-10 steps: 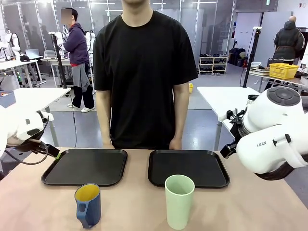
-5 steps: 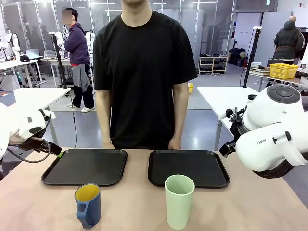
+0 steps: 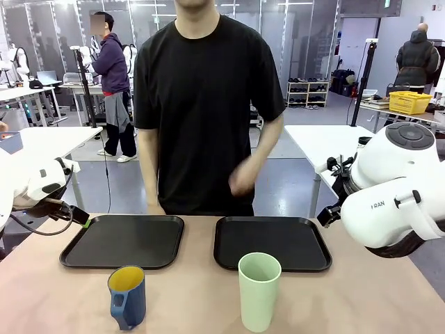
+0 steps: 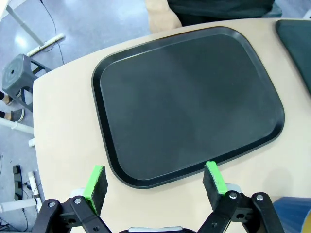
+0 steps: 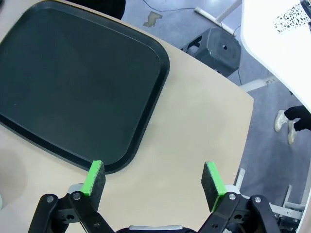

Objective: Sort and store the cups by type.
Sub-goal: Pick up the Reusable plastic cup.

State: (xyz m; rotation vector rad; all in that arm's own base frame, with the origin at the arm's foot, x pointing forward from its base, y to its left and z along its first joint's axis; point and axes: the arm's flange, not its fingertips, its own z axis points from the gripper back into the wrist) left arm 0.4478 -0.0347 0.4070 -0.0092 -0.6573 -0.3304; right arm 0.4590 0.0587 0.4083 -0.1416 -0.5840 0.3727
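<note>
A dark blue handled mug [image 3: 127, 296] with a yellow inside stands on the table near the front left. A tall pale green tumbler [image 3: 259, 291] stands near the front middle. Behind them lie two black trays, the left tray [image 3: 125, 241] and the right tray [image 3: 271, 243], both bare. My left gripper [image 4: 156, 184] hangs open over the near edge of the left tray [image 4: 189, 102], with a sliver of the blue mug [image 4: 294, 213] at the corner. My right gripper [image 5: 154, 182] hangs open over the table beside the right tray [image 5: 73, 87].
A person in a black shirt stands at the far side of the table, one hand [image 3: 243, 181] raised in front of the body. The left arm [image 3: 31, 184] sits at the table's left edge, the right arm [image 3: 393, 198] at its right edge.
The person's hand on the picture's right has lifted off the table edge to waist height. Both arms have barely moved.
</note>
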